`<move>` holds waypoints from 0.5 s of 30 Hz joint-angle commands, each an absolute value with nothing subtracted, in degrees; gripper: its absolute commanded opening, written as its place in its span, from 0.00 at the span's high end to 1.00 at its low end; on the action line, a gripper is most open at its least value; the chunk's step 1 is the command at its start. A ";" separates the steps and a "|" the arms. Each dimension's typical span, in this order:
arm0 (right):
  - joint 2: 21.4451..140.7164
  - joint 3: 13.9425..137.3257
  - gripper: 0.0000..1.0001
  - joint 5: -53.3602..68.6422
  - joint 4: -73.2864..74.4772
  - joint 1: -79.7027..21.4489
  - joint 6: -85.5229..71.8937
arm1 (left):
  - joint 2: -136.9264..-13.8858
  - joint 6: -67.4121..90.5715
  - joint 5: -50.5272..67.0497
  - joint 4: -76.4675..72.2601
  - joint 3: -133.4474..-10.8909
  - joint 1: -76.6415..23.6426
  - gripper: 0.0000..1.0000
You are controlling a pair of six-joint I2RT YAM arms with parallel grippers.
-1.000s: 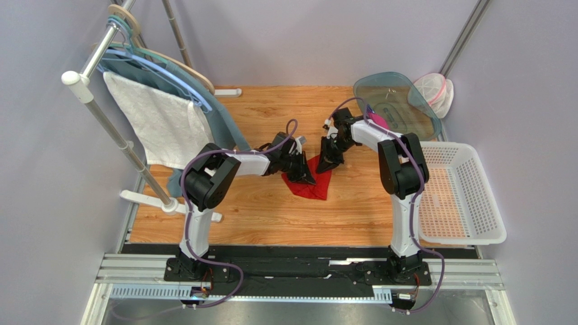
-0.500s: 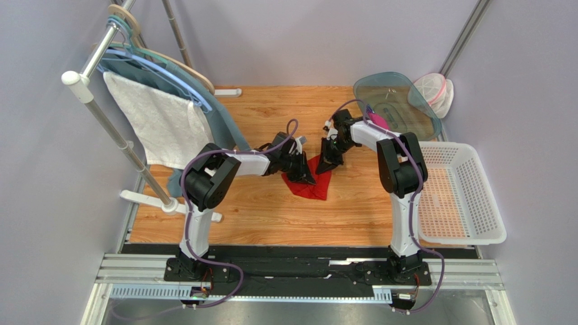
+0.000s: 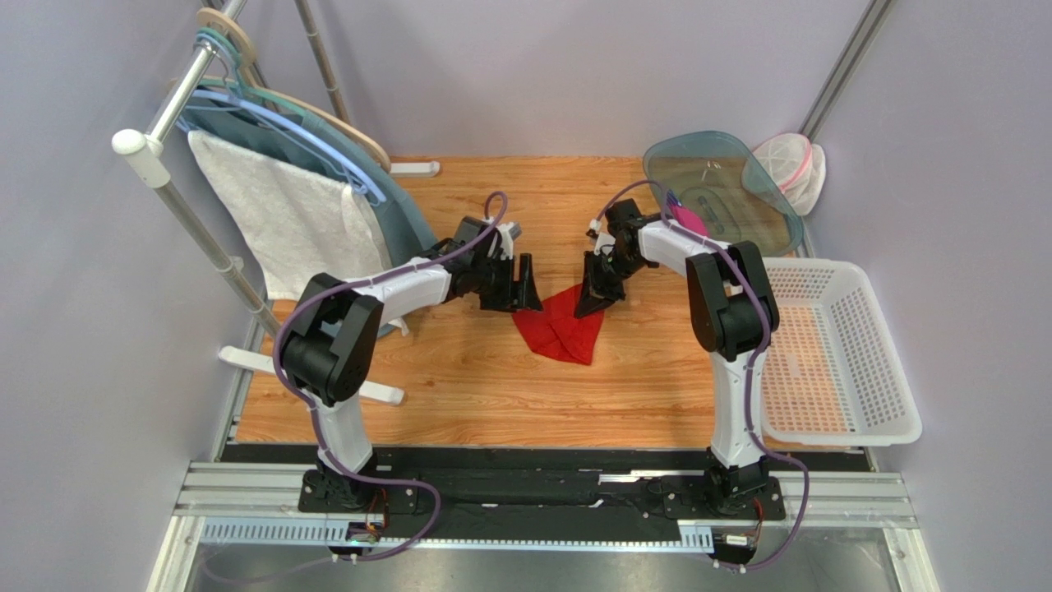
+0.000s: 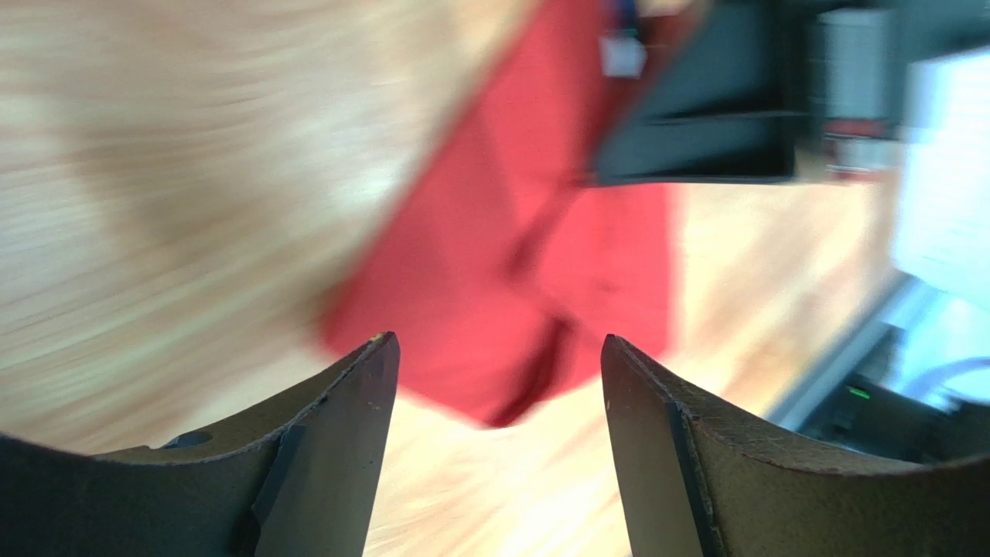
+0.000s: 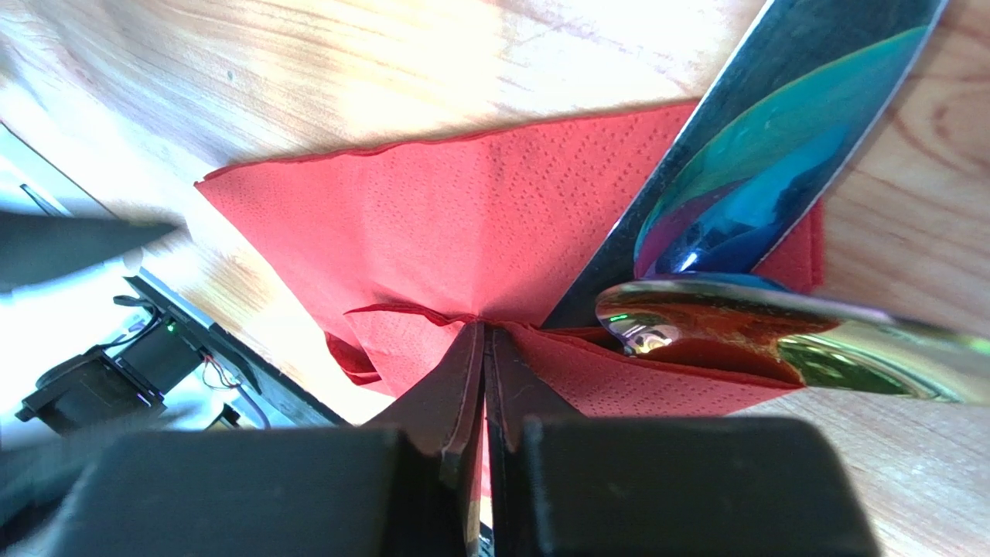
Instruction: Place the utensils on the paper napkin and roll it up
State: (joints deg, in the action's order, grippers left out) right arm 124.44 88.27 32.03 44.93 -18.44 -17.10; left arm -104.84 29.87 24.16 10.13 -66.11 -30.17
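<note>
The red paper napkin (image 3: 562, 331) lies crumpled and partly folded on the wooden table between the two arms. My left gripper (image 3: 519, 286) hovers just left of it, open, nothing between its fingers; in the left wrist view the blurred napkin (image 4: 465, 279) lies beyond the gripper (image 4: 497, 339). My right gripper (image 3: 601, 294) is at the napkin's far right corner, shut on a raised fold of napkin (image 5: 465, 232), its fingertips pinched together (image 5: 483, 328). Two shiny utensils, a flat blade (image 5: 755, 151) and a spoon bowl (image 5: 744, 319), rest against the napkin, the spoon partly under the fold.
A metal rack with a white towel (image 3: 290, 222), hangers and a teal garment stands at the left. A white perforated basket (image 3: 840, 358) sits at the right edge. A clear tinted lid (image 3: 722, 191) and a mesh bag (image 3: 790, 167) lie at the back right.
My left gripper has opened, let go of the napkin and pulled back to the left and away. The right gripper has stayed pinched on the napkin's fold.
</note>
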 commanded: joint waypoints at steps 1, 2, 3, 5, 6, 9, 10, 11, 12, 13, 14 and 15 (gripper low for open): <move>127.53 84.99 0.98 22.59 44.38 -18.81 -12.75 | -105.64 22.95 19.43 18.10 -67.94 -29.18 0.26; 127.70 84.90 0.98 22.59 44.38 -18.90 -12.66 | -106.43 22.77 18.47 18.71 -68.20 -29.09 0.26; 127.62 84.90 0.98 22.59 44.47 -18.98 -12.66 | -106.87 22.68 17.76 19.24 -68.20 -29.09 0.26; 127.53 84.73 0.98 22.50 44.47 -19.16 -12.39 | -108.28 22.76 17.58 19.16 -68.03 -29.09 0.26; 127.44 84.64 0.98 22.41 44.39 -19.25 -12.39 | -108.89 22.68 18.19 18.81 -68.03 -29.09 0.27; 127.53 84.64 0.98 22.15 44.47 -19.51 -12.39 | -111.61 24.43 22.31 16.71 -67.68 -29.09 0.30; 127.62 84.73 0.98 22.06 44.47 -19.42 -12.57 | -112.75 26.09 23.89 15.39 -66.98 -29.09 0.31; 127.62 84.81 0.98 21.97 44.47 -19.42 -12.57 | -113.29 26.89 27.30 12.77 -66.71 -29.09 0.32; 127.79 85.08 0.98 21.80 44.47 -19.34 -12.66 | -113.73 29.07 29.16 10.48 -65.66 -29.09 0.35; 127.88 85.25 0.98 21.80 44.56 -19.42 -12.57 | -114.86 30.05 32.49 8.37 -65.39 -29.18 0.36; 127.88 85.25 0.98 21.62 44.56 -19.34 -12.66 | -115.57 30.75 33.65 6.52 -65.65 -29.35 0.37; 127.97 85.51 0.98 21.45 44.65 -19.42 -12.57 | -116.36 32.15 34.71 5.46 -66.09 -29.62 0.39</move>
